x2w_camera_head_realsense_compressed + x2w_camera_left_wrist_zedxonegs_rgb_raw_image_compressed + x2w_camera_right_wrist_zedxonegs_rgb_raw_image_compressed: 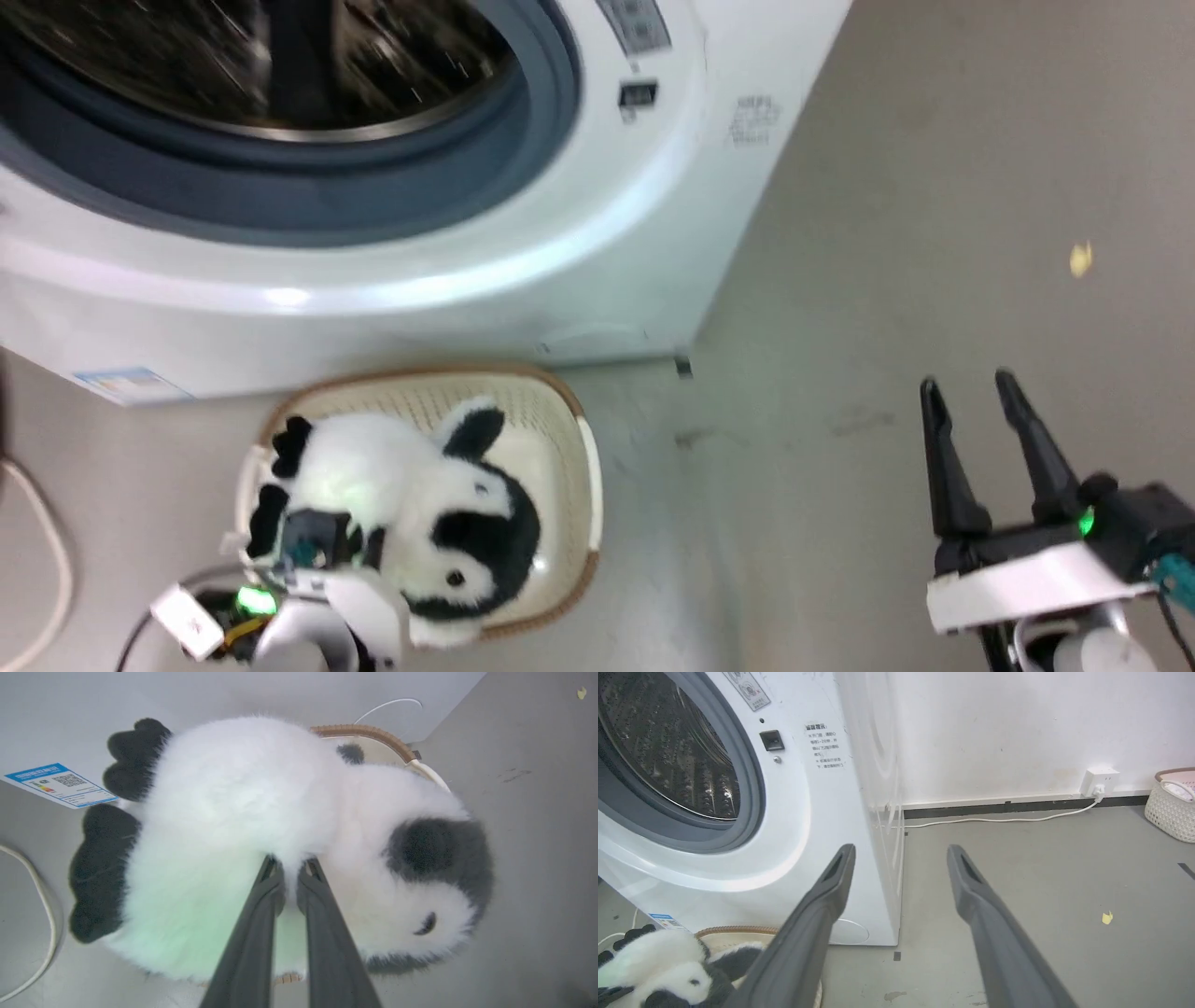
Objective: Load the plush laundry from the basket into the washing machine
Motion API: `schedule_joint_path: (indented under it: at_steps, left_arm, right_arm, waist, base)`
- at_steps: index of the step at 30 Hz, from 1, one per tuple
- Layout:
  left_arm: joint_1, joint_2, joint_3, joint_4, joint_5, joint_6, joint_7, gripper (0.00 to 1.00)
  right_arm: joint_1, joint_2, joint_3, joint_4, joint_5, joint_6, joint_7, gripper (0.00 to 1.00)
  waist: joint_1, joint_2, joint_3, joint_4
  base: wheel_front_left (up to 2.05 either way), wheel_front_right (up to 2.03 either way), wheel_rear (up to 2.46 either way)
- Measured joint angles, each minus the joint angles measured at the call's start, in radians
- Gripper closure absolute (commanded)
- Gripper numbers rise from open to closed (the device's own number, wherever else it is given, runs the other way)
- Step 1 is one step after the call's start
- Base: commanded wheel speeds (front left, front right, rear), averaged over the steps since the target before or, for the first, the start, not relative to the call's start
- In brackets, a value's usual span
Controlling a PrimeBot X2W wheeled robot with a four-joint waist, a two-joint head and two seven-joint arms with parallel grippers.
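Left pincer [289, 864] is nearly closed, tips buried in the white fur of the panda [243, 788], a tuft of its body pinched between them. The panda lies across the basket [571, 439], head toward my right, black paws toward my left. It covers most of the basket, so I can't tell whether it rests on the bottom or hangs clear of it. The basket is on the floor [887, 233], just in front of the washer [579, 280] and below its round opening, with the steel drum in plain view. Right pincer [966, 383] is spread wide and holds nothing, hovering over bare floor right of the washer, well apart from the basket. A white cable [42, 896] lies on the floor left of the panda. There's a blue label [60, 784] low on the washer front, near the paws.
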Motion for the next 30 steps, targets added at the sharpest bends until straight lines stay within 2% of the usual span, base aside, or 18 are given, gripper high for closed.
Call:
schedule_joint_path:
  at_steps: [8, 14, 18, 22, 30]
  left_arm:
    - [0.205, -0.026, 0.006, -0.327, 0.047, 0.049, 0.000, 1.00]
    - [0.299, -0.037, 0.049, -0.606, 0.074, 0.075, 0.000, 1.00]
    - [0.305, -0.037, 0.090, -0.760, 0.086, 0.075, 0.000, 1.00]
    - [0.277, -0.037, 0.120, -0.847, 0.094, 0.074, 0.000, 1.00]
    - [0.049, -0.005, 0.174, -0.853, 0.085, 0.043, 0.000, 1.00]
  right_arm:
    - [0.063, 0.000, -0.014, 0.009, -0.021, 0.000, 0.000, 0.00]
    - [0.081, 0.000, -0.020, 0.007, -0.024, 0.000, 0.000, 0.00]
    - [0.079, 0.000, -0.014, -0.002, -0.024, 0.000, 0.000, 0.00]
    - [0.074, 0.000, -0.008, -0.011, -0.027, 0.000, 0.000, 0.00]
    - [0.014, 0.000, 0.013, -0.023, -0.023, 0.000, 0.000, 0.00]
  waist:
    - [-0.0002, 0.0000, -0.161, 0.065]
    - [-0.0001, 0.0000, -0.214, 0.109]
    - [0.0003, 0.0000, -0.193, 0.112]
    - [0.0003, 0.0000, -0.149, 0.100]
    - [0.0004, 0.0000, -0.030, 0.057]
  base:
    - [0.00, 0.00, 0.00]
    - [0.00, 0.00, 0.00]
    - [0.00, 0.00, 0.00]
    - [0.00, 0.00, 0.00]
    - [0.00, 0.00, 0.00]
